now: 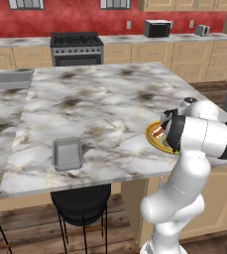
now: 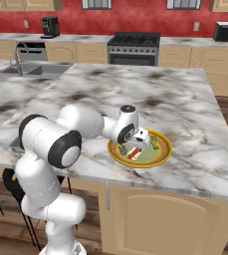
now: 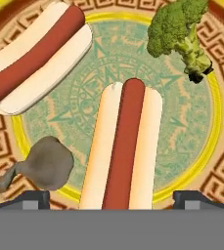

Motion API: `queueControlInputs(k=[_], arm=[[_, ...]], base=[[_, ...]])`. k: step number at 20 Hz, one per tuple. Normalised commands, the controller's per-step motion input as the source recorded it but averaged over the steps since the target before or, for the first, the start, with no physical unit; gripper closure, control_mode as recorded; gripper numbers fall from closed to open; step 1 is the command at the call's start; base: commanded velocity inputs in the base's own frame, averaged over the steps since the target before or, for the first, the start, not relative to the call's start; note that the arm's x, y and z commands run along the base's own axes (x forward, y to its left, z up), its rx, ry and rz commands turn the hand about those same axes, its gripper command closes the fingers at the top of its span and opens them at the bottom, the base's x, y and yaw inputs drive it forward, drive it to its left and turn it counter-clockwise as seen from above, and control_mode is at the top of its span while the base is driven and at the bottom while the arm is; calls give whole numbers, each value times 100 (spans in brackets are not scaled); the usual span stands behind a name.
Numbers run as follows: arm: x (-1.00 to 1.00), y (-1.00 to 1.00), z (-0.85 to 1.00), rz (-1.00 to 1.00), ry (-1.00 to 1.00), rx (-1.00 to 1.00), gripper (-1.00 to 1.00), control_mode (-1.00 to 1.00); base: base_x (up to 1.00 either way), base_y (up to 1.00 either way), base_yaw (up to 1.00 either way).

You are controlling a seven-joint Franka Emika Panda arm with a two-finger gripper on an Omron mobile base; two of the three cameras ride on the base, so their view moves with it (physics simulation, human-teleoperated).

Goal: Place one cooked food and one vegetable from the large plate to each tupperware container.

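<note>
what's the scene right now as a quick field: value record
end effector: open, poised over the large plate
between the fingertips: hot dog at plate centre
also on plate: second hot dog, broccoli, brown drumstick
tupperware container: nothing in it, near counter's front edge
task progress: no food moved yet

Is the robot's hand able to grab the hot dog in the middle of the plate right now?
Probably yes. The gripper is open just above the large plate, with one fingertip on each side of the middle hot dog. Nothing lies between them; the other hot dog, the broccoli and the brownish piece sit apart.
</note>
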Motion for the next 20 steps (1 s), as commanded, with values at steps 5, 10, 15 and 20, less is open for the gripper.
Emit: queueControlInputs(k=[5, 10, 15, 20], arm=[[16, -9, -32, 0, 0, 0, -100, -100], [9, -7, -27, 0, 0, 0, -100, -100], [20, 0, -41, 0, 0, 0, -100, -100], [16, 1, -42, 0, 3, 0, 100, -100]], base=[[0, 0, 0], [0, 0, 0], [0, 0, 0], [0, 0, 0]])
